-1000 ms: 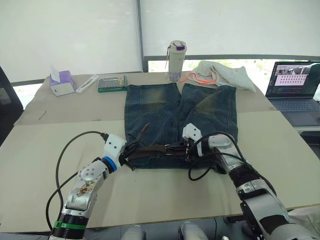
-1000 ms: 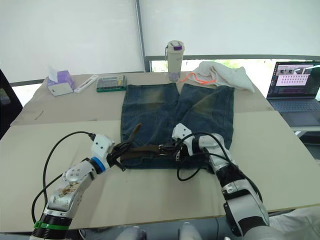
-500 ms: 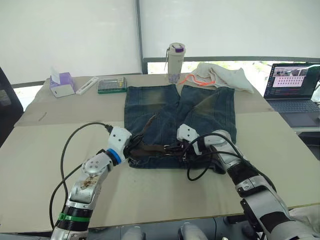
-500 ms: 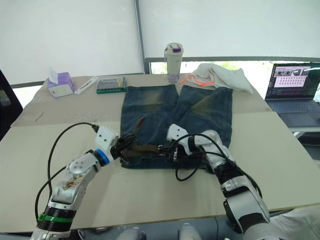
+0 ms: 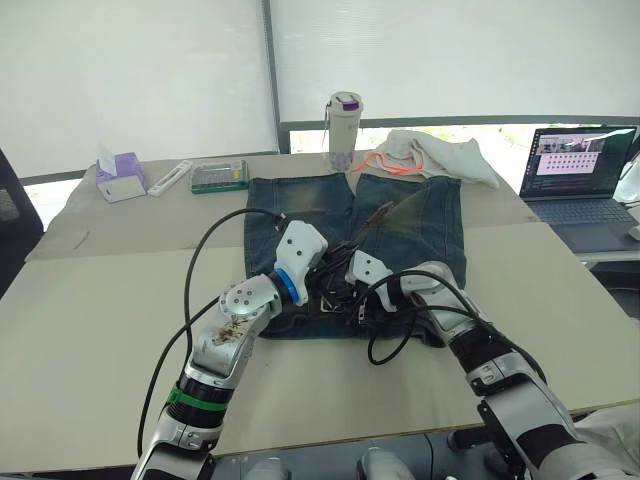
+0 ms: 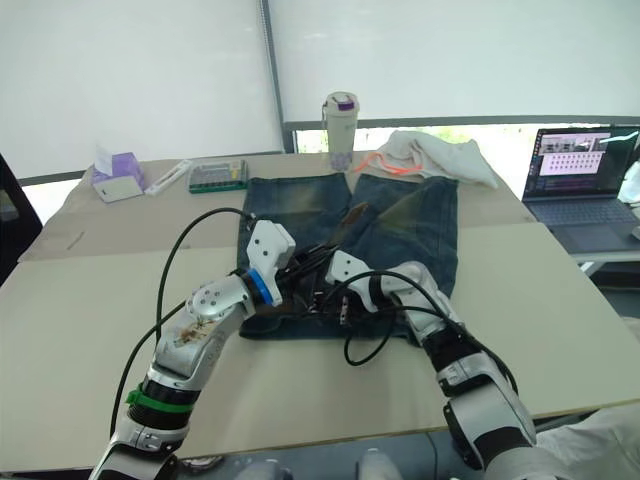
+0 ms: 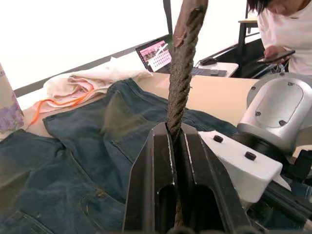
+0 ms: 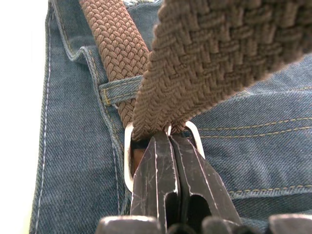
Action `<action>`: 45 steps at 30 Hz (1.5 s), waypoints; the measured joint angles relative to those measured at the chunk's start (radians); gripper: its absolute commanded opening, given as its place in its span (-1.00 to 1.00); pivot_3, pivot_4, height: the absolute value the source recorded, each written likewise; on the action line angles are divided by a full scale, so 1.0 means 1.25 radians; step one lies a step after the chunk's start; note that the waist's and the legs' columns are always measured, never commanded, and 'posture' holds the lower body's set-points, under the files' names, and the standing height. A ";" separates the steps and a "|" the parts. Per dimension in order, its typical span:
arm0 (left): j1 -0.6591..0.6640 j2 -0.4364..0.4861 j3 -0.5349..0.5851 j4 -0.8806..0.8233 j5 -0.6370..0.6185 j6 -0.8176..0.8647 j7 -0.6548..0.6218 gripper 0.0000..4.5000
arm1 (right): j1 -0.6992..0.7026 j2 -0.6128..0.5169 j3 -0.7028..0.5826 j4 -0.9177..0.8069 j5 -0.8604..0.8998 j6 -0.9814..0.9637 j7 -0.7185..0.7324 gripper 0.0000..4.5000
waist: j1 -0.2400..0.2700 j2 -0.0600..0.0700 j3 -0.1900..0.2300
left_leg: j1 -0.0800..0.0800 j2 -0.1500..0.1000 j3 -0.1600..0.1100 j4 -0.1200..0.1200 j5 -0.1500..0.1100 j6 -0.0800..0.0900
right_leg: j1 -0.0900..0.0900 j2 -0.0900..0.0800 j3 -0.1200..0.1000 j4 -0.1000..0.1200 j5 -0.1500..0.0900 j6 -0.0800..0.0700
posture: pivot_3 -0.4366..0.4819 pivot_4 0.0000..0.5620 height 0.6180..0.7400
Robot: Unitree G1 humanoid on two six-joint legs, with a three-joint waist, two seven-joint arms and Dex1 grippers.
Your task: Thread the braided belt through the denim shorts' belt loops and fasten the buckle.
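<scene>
The denim shorts lie flat on the table, waistband towards me. The braided belt runs along the waistband, and one stretch passes under a belt loop. My left gripper is over the middle of the waistband, shut on the belt's free end. That end rises from the fingers, and its tip stands over the right leg. My right gripper is just beside the left one. It is shut at the silver buckle, where the strap comes out in front of its fingertips.
At the far edge stand a bottle, a cream cloth with orange trim, a green box, a white bar and a tissue box. A laptop sits at the right. A person sits beyond the table.
My left gripper has travelled right along the waistband with the belt end, up to the right gripper. The belt's tip now points over the right leg. The right gripper has barely moved.
</scene>
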 measured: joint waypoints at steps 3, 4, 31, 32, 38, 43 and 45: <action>-0.021 -0.037 -0.016 0.000 -0.008 0.026 0.001 -1.00 | 0.016 -0.001 -0.008 -0.019 0.001 0.012 -0.017 -0.98 | 0.003 0.000 0.000 | 0.000 -0.001 0.000 0.002 0.000 0.000 | 0.002 -0.001 0.000 -0.001 0.000 0.000 | -0.05 -0.47 1.00; -0.024 -0.041 -0.016 0.000 -0.008 0.035 0.001 -1.00 | 0.029 0.002 -0.017 -0.031 0.002 0.016 -0.026 -0.98 | 0.003 0.000 0.000 | 0.001 -0.001 0.000 0.002 0.000 0.000 | 0.002 -0.001 0.000 0.000 0.000 0.001 | -0.05 -0.47 1.00; 0.030 -0.015 0.007 0.061 0.008 -0.080 0.008 -1.00 | 0.290 -0.008 -0.215 -0.448 0.249 0.233 -0.158 -0.47 | 0.020 0.001 0.005 | -0.007 -0.001 -0.001 0.002 0.000 0.000 | -0.004 -0.001 0.000 -0.002 0.000 0.001 | -0.05 -0.47 1.00; 0.029 -0.014 -0.001 0.072 0.026 -0.099 0.014 -1.00 | 0.302 -0.018 -0.238 -0.489 0.276 0.272 -0.169 -0.32 | 0.022 0.001 0.005 | -0.007 -0.002 -0.001 0.002 0.000 0.000 | -0.004 -0.001 0.000 -0.002 0.000 0.001 | -0.05 -0.47 1.00; 0.019 0.006 -0.047 0.162 0.187 -0.242 0.102 -1.00 | 0.336 0.011 -0.410 -0.677 0.467 0.505 -0.326 0.62 | 0.020 0.001 0.006 | -0.007 -0.001 -0.001 0.002 0.000 0.001 | -0.004 -0.001 0.000 -0.002 0.000 0.001 | -0.05 -0.47 1.00; -0.001 -0.007 -0.062 0.224 0.265 -0.314 0.166 -1.00 | 0.285 0.149 -0.558 -0.748 0.740 0.706 -0.585 0.62 | 0.020 0.002 0.007 | -0.007 -0.001 -0.001 0.002 0.000 0.001 | -0.004 -0.001 0.000 -0.001 0.000 0.001 | -0.05 -0.47 1.00; -0.007 -0.009 -0.067 0.243 0.283 -0.341 0.178 -1.00 | 0.268 0.170 -0.563 -0.757 0.796 0.752 -0.666 0.62 | 0.020 0.002 0.007 | -0.007 -0.002 -0.001 0.002 0.000 0.001 | -0.004 -0.001 0.000 -0.002 0.000 0.001 | -0.05 -0.47 1.00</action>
